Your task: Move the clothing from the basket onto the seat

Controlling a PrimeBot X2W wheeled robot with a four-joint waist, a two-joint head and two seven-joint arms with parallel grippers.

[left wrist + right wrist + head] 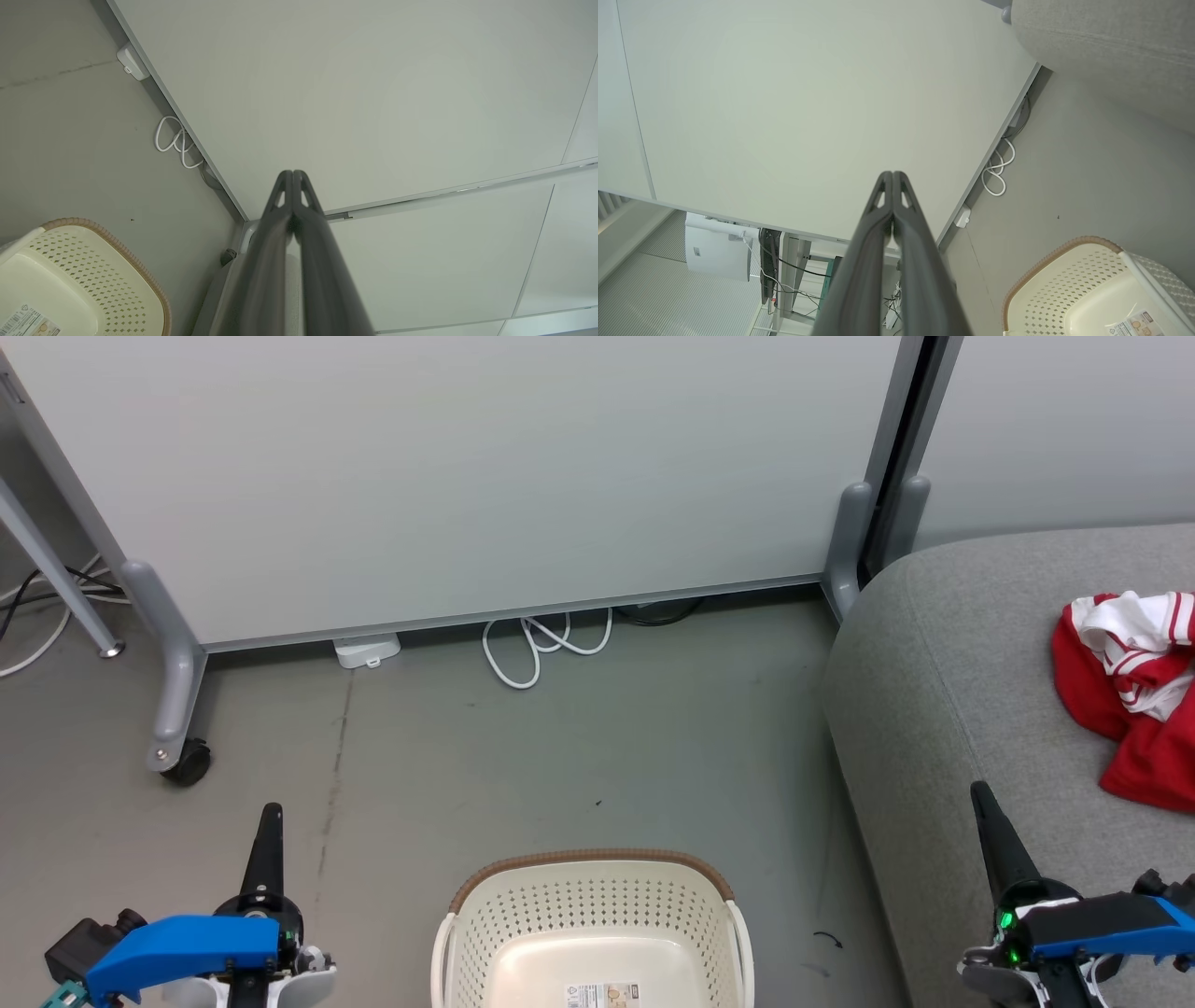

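Now the clothing (1134,691) lies bunched on the seat (943,709) at the right edge of the head view, well apart from the basket (588,905) at bottom centre, whose pale floor shows a printed label (602,994). The left gripper (269,817) at lower left and the right gripper (982,798) at lower right each have their fingers pressed together on nothing.
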